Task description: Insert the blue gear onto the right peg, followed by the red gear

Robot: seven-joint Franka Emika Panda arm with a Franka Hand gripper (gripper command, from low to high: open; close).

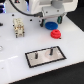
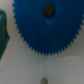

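Gripper state: the gripper (image 1: 50,19) hangs over the blue gear (image 1: 50,23); whether its jaws are closed on the disc or merely around it cannot be told from either view.

Blue gear: at the far side of the worktop (image 1: 12,57), under the arm; whether it rests on the surface or is lifted cannot be told. In the wrist view it fills most of the picture, teeth sharp along the rim and the dark centre hole (image 2: 49,10) visible.

Red gear: the red gear (image 1: 56,34) lies on the worktop just beside the blue one, toward the plate.

Right peg: the right peg (image 1: 51,50) stands on the black-rimmed plate (image 1: 31,59), well apart from both gears; a second pin (image 1: 38,54) stands to the exterior view's left of it.

Risk, grip: a poor hold on a thin flat disc could let it tilt or slip during the carry.

Risk, neighbour: the red gear is close enough to be nudged as the blue one moves off.

Risk, insertion: a hole offset from the thin pin would leave the gear perched or jammed; choosing the other pin would fail the task.

Writing: no brand, label or text is readable; both views are too coarse.
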